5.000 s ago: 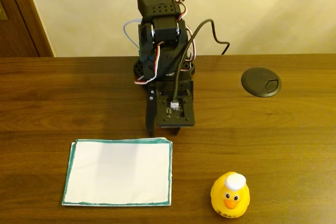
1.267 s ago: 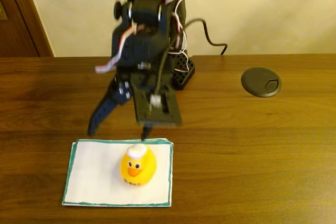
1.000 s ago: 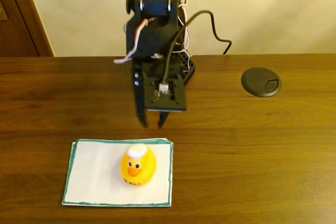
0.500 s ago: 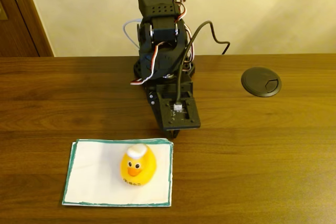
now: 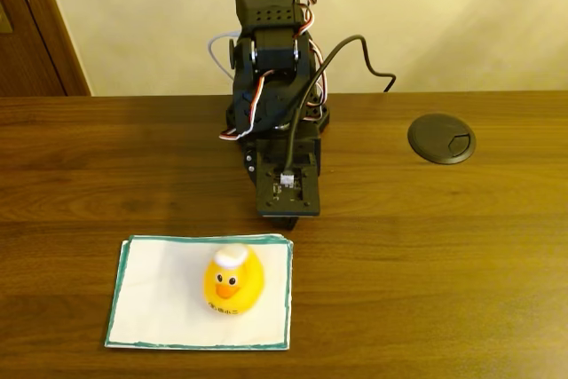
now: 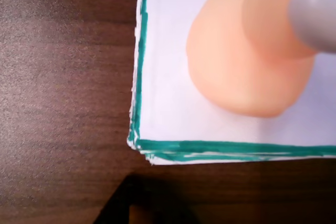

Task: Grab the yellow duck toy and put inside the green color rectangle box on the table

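Pincer [image 5: 286,222]: black, pointing down from the folded arm [image 5: 271,68], hanging just behind the far edge of the paper sheet [image 5: 160,299]; it holds nothing, and the jaws are fully shut. Duck [image 5: 232,280]: yellow, white cap, orange beak, upright on the sheet, right of its middle, inside the green border, apart from the pincer. Same duck in the wrist view [image 6: 247,61]: blurred, pale orange, near a corner of the sheet [image 6: 163,103]. Table [image 5: 444,290]: dark brown wood, bearing the sheet. Round black grommet [image 5: 441,138]: well to the right of the sheet, further back
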